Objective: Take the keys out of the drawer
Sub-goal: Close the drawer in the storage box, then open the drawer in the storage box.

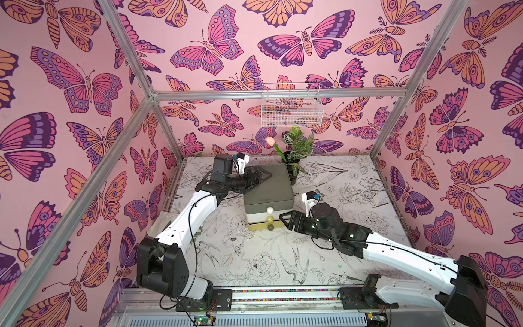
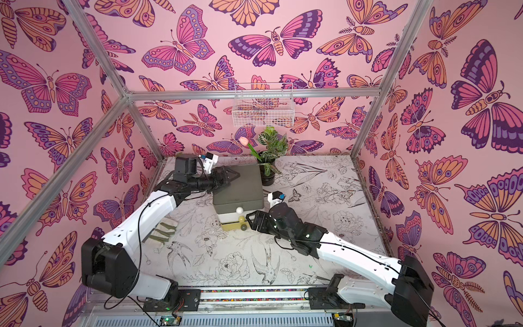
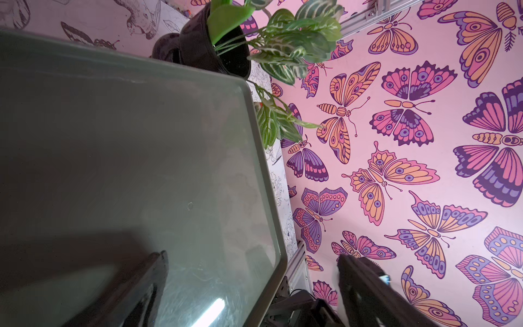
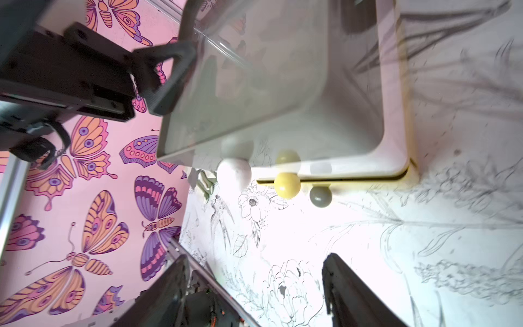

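Floral-sketch tabletop; pink butterfly walls; left fingers apart over drawer box; right fingers apart.

The drawer unit hides its contents in every view; the right wrist view shows it blurred and cut off.

One drawer chest sits on the surface, three ball knobs on its front: one white knob, one yellow knob, one grey-green knob. Behind the chest stand one potted plant and one pink tulip, above it one wire basket. Two pincers are at the chest: left pincer, right pincer
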`<state>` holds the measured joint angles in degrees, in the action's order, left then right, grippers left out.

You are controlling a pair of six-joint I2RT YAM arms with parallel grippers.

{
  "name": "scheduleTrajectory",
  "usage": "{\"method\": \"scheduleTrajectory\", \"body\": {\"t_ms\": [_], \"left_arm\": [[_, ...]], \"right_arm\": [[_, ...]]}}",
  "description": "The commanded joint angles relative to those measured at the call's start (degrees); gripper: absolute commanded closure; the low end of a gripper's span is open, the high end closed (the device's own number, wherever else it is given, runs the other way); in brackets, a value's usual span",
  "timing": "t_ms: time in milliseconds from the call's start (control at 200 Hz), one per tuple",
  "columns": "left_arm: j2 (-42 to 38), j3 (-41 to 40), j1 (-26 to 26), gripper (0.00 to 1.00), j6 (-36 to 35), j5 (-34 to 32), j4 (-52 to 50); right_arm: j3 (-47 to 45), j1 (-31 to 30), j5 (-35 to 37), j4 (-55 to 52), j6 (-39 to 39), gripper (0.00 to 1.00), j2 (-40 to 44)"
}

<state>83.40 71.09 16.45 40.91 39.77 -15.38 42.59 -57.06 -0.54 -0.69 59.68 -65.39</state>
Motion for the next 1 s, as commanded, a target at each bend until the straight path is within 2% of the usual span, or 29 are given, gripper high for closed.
{"method": "scheduleTrajectory", "body": {"t_ms": [0, 180, 330, 446, 991], "left_arm": [[-1.8, -1.4, -0.5, 0.00, -2.5, -2.9, -2.3], [-1.6, -1.3, -0.3, 0.00, -4.1, -3.6, -2.4], [-0.6, -0.6, 0.6, 0.00, -4.9, -3.7, -2.4], [-0.2, -0.3, 1.0, 0.00, -5.3, -3.6, -2.3], [0.3, -0.6, 2.6, 0.00, -4.9, -3.1, -2.3]], "right_arm": [[-5.4, -0.5, -2.2, 12.1, 10.9, 0.24, -0.6], [-9.6, -2.2, 0.6, 27.9, 19.1, 0.26, -7.5], [-8.5, -4.1, 1.7, 35.2, 21.2, 0.28, -15.4], [-9.4, -4.8, 5.6, 41.1, 22.5, 0.31, -19.1], [-8.1, -4.4, 10.6, 44.8, 22.8, 0.45, -28.0]]}}
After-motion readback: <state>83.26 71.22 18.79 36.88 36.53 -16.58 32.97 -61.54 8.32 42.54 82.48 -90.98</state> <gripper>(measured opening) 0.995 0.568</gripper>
